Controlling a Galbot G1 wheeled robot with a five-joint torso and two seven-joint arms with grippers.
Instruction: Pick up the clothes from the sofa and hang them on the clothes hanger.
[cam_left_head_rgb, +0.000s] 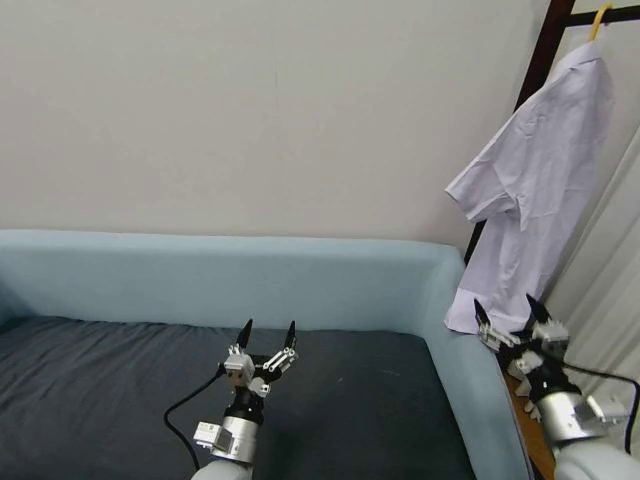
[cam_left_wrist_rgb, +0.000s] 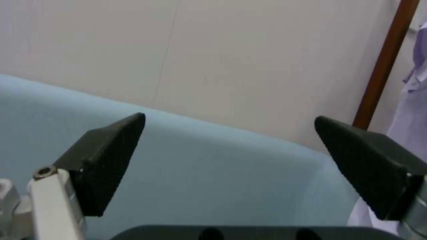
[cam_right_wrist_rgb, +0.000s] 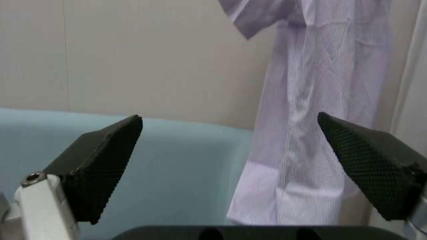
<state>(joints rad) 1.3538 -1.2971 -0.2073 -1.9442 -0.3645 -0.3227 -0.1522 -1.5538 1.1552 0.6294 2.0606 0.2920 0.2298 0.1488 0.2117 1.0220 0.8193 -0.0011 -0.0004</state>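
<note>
The shirt (cam_left_head_rgb: 540, 180), pale lilac with fine stripes, hangs on a yellow hanger (cam_left_head_rgb: 598, 20) at the top of a dark wooden rack (cam_left_head_rgb: 545, 50), just past the right end of the sofa (cam_left_head_rgb: 300, 275). Its short sleeve sticks out to the left and its hem hangs over the sofa's right arm. The hanger's hook goes over the rack's crossbar at the upper edge of the head view.

The sofa is light blue with a dark seat cushion (cam_left_head_rgb: 100, 380), and nothing lies on the part of the cushion that shows. A plain pale wall (cam_left_head_rgb: 250, 110) stands behind it.

The left gripper (cam_left_head_rgb: 268, 330) is raised over the middle of the cushion, fingers pointing up and spread wide with nothing between them. In the left wrist view its dark fingers (cam_left_wrist_rgb: 107, 160) frame the sofa back, with the rack's post and an edge of the shirt off to one side. A black cable (cam_left_head_rgb: 185, 420) loops beside the left arm.

The right gripper (cam_left_head_rgb: 506, 312) is beyond the sofa's right arm, just below and in front of the shirt's hem, also spread wide and empty. The right wrist view shows the shirt's lower part hanging between its fingers, farther off and not touching them.
</note>
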